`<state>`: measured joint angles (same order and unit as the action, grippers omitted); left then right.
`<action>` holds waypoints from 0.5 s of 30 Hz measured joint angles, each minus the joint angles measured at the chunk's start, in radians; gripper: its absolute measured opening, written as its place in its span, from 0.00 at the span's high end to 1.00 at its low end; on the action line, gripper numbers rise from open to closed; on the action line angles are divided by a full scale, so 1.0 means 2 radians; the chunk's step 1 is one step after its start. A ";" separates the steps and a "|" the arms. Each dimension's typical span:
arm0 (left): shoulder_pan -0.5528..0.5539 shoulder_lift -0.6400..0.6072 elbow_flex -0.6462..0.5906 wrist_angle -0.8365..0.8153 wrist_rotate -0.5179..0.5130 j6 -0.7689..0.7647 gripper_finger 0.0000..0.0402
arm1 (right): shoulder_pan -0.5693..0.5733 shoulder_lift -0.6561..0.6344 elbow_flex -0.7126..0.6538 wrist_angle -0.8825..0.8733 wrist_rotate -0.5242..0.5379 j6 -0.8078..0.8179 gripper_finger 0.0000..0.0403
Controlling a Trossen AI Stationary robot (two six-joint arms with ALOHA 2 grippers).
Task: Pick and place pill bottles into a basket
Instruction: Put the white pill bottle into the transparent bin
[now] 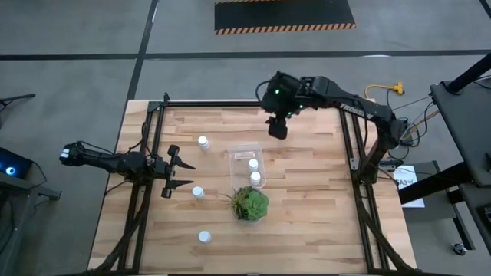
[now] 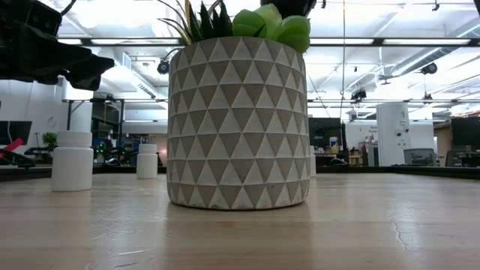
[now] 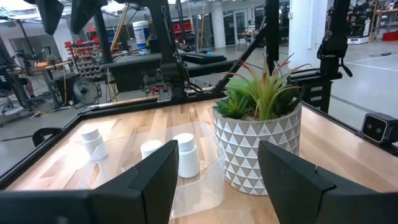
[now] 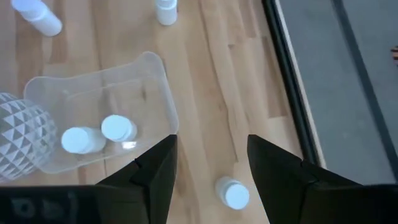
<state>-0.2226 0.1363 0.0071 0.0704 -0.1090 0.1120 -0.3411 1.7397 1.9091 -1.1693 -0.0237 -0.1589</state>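
Wooden table (image 1: 307, 192): your clear basket (image 1: 246, 153) held two pill bottles (image 1: 253, 163); others stood loose around nine o'clock. Right gripper (image 1: 277, 127) hovered at one o'clock, fingers spread, empty; left gripper (image 1: 184, 175) waited, spread.

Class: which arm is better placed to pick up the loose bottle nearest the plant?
Left: the left hand, open, sits beside that bottle; the right hand hangs beyond the basket, at the back.
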 joint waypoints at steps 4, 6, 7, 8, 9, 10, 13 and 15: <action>0.000 0.000 0.000 0.000 0.000 0.000 0.49 | -0.027 -0.002 0.000 -0.018 -0.034 -0.007 0.54; 0.000 0.000 0.000 0.000 0.000 0.000 0.49 | -0.039 -0.002 0.000 -0.029 -0.041 -0.016 0.54; 0.000 0.000 0.000 0.000 0.000 0.000 0.49 | -0.044 -0.002 0.000 -0.035 -0.041 -0.022 0.54; 0.000 0.000 0.000 0.000 0.000 0.000 0.49 | -0.049 -0.002 0.000 -0.041 -0.041 -0.028 0.54; 0.000 0.000 0.000 0.000 0.000 0.000 0.49 | -0.054 -0.002 0.000 -0.047 -0.042 -0.033 0.54; 0.000 0.000 0.000 0.000 0.000 0.000 0.49 | -0.060 -0.002 0.000 -0.053 -0.042 -0.038 0.54; 0.000 0.000 0.000 0.000 0.000 0.000 0.49 | -0.077 -0.002 0.000 -0.074 -0.047 -0.052 0.54; 0.000 0.000 0.000 0.000 0.000 0.000 0.49 | -0.088 -0.002 0.000 -0.088 -0.046 -0.060 0.54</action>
<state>-0.2230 0.1368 0.0067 0.0704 -0.1093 0.1120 -0.5176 1.7352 1.9087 -1.3443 -0.1165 -0.2792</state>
